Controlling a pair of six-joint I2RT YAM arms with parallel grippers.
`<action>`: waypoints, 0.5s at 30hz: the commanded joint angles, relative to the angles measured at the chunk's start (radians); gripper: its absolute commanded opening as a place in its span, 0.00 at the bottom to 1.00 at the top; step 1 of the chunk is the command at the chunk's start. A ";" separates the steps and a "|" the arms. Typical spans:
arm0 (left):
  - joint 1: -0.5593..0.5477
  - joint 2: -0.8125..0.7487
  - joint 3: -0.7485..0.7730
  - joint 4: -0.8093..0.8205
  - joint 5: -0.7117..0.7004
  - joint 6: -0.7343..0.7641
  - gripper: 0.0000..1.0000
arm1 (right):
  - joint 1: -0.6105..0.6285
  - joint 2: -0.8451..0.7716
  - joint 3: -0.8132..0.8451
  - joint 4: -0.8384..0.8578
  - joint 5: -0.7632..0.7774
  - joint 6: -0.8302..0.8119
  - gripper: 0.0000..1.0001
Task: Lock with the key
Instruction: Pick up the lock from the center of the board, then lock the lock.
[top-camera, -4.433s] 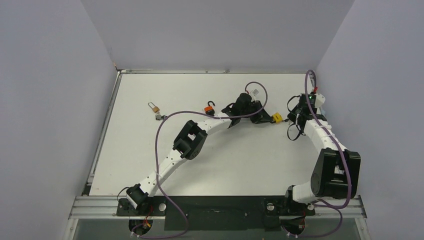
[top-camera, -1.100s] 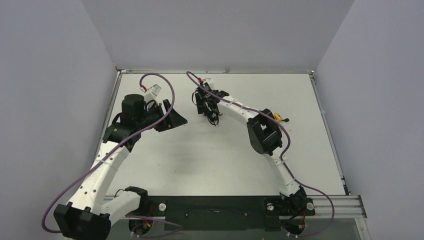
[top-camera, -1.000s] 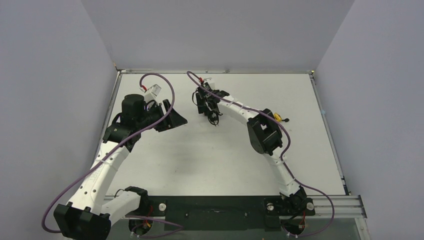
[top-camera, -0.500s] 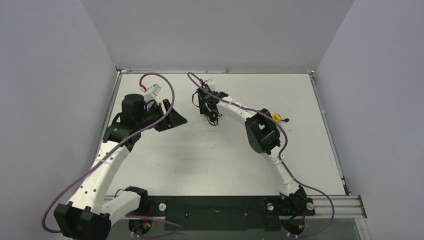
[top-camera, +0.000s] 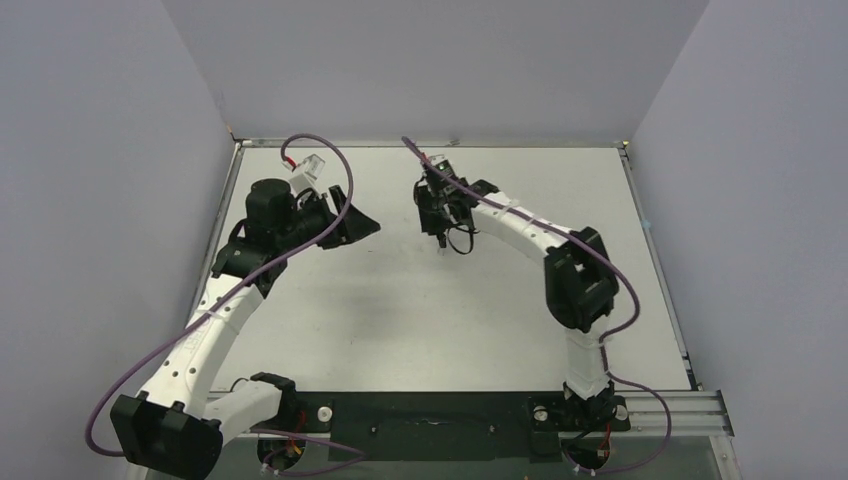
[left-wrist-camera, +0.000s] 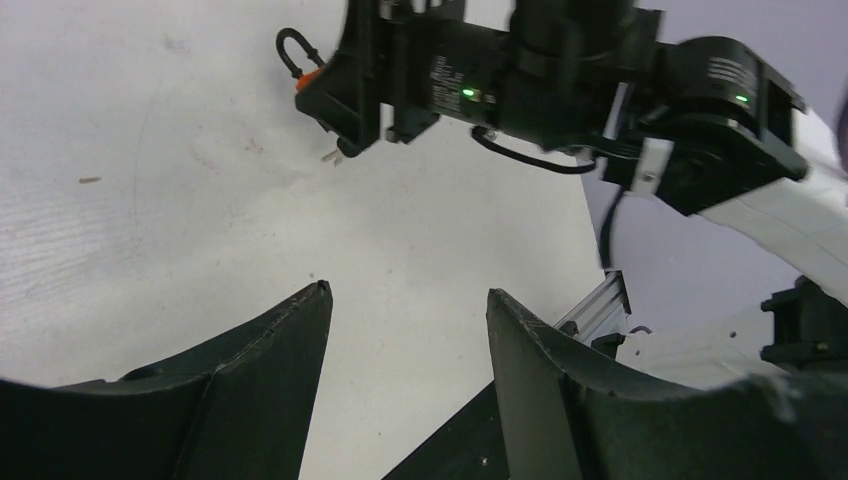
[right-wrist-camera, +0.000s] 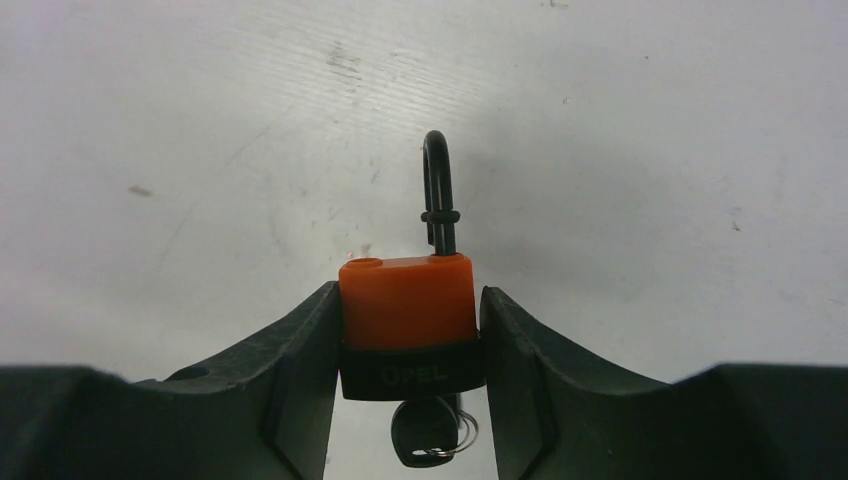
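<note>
An orange padlock (right-wrist-camera: 405, 315) with a black lower band sits between the fingers of my right gripper (right-wrist-camera: 408, 292), which is shut on its body. Its black shackle (right-wrist-camera: 437, 190) points away from the wrist, and the hole beside it on the lock's top is empty. A black-headed key (right-wrist-camera: 425, 435) on a small ring sticks out of the lock's underside. In the left wrist view the padlock (left-wrist-camera: 308, 78) hangs a little above the table. In the top view the right gripper (top-camera: 440, 235) hides it. My left gripper (top-camera: 362, 225) stands open and empty to its left, facing it.
The white table (top-camera: 420, 320) is walled at the back and on both sides. An aluminium rail (top-camera: 440, 410) runs along the near edge by the arm bases. Purple cables (top-camera: 340, 175) loop above both wrists. The right arm's elbow (top-camera: 580, 275) stands over the right half.
The right jaws have closed onto the orange padlock, and the right arm has carried it to the right. The left gripper has shifted slightly up and right, staying open.
</note>
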 joint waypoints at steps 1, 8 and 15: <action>-0.025 0.001 0.096 0.156 0.009 0.050 0.56 | -0.051 -0.322 -0.111 0.082 -0.193 -0.004 0.00; -0.051 0.046 0.248 0.268 0.216 0.164 0.56 | -0.062 -0.704 -0.338 0.135 -0.509 -0.001 0.00; -0.158 0.139 0.436 0.235 0.432 0.277 0.55 | -0.052 -0.953 -0.444 0.162 -0.725 0.012 0.00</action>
